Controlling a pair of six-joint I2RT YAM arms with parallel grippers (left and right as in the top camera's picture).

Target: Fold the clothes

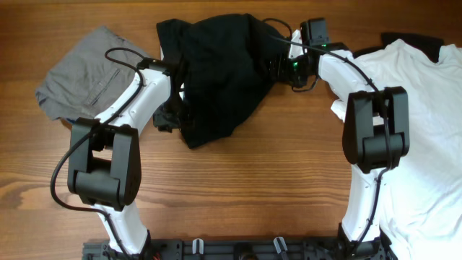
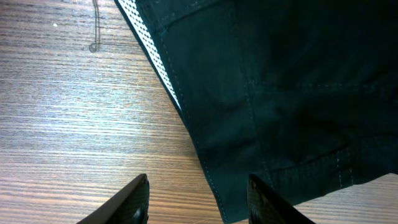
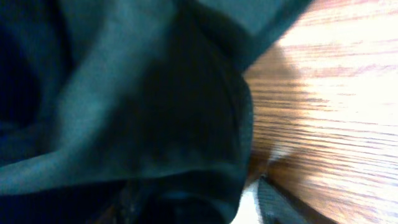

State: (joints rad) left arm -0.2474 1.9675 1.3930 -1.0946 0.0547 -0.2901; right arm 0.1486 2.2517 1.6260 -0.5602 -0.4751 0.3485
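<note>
The black shirt (image 1: pixel 216 72) lay bunched on the table's (image 1: pixel 231 188) far side, between both arms. The left gripper (image 2: pixel 198 190) held its fingers spread and empty, with the hem just ahead. Cloth covered the right gripper (image 3: pixel 199 199), so its grip could not be told.

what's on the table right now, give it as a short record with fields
black garment: bunched, top centre, between the two tools
grey trousers: crumpled, top left
white T-shirt: spread out, right side
left tool: open, at the garment's edge, wood showing in the gap
right tool: among black folds, view blurred, grip unclear
table: wood grain
</note>
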